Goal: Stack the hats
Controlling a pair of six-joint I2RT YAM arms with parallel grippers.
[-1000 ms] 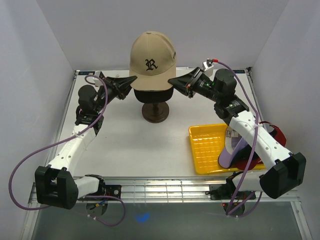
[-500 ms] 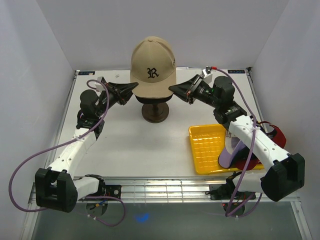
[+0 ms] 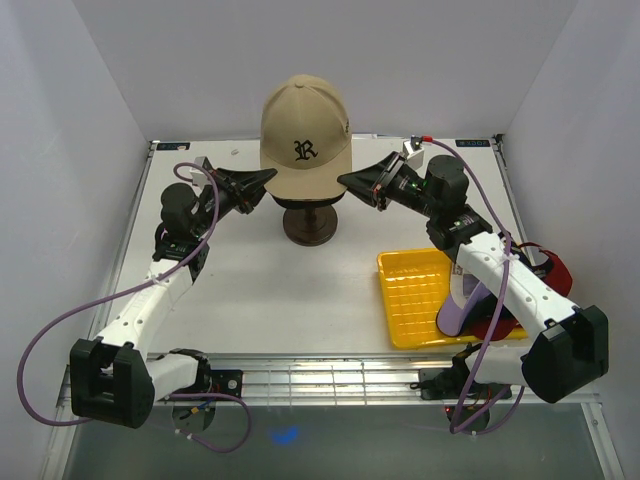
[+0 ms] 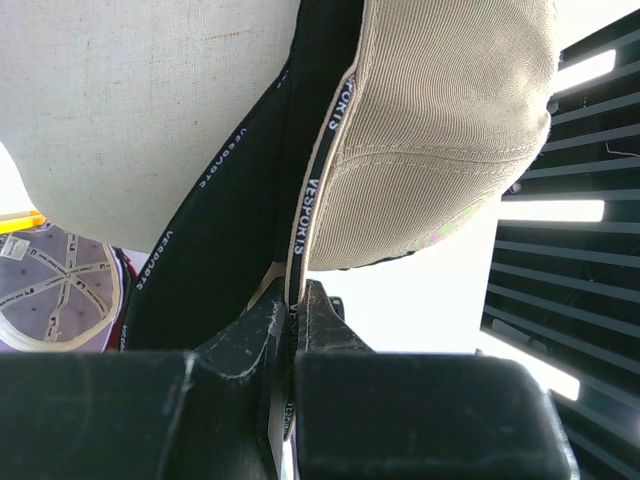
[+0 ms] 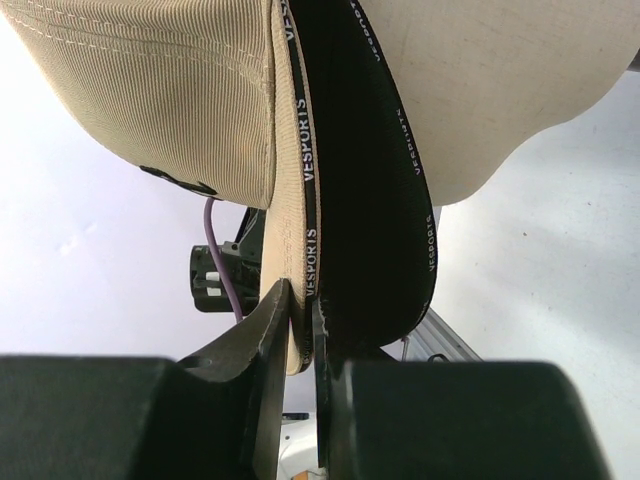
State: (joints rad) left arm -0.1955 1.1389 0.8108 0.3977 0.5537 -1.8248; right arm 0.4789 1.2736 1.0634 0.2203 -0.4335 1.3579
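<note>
Back wall (image 3: 400,60): plain white, no window.
Left wall (image 3: 60,120): white, bare.
Right wall (image 3: 590,100): white, bare.
Surface (image 3: 270,290): white board, metal-framed, closed in by the three walls.
Near edge: metal rails (image 3: 330,375).
Floor (image 3: 350,450): grey-blue, with a small blue mark (image 3: 287,435).
Light: soft, even, faint shadows.

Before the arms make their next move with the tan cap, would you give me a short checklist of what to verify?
1. left jaws pinch the tan cap at its band: ok.
2. right jaws pinch the band on the opposite side: ok.
3. Tan cap sits over the black cap on the mannequin head: ok.
4. Tan cap pushed fully down onto the black cap: cannot tell.
5. R logo faces front: ok.
6. lavender cap waits at the yellow tray, partly hidden by the right arm: ok.
</note>
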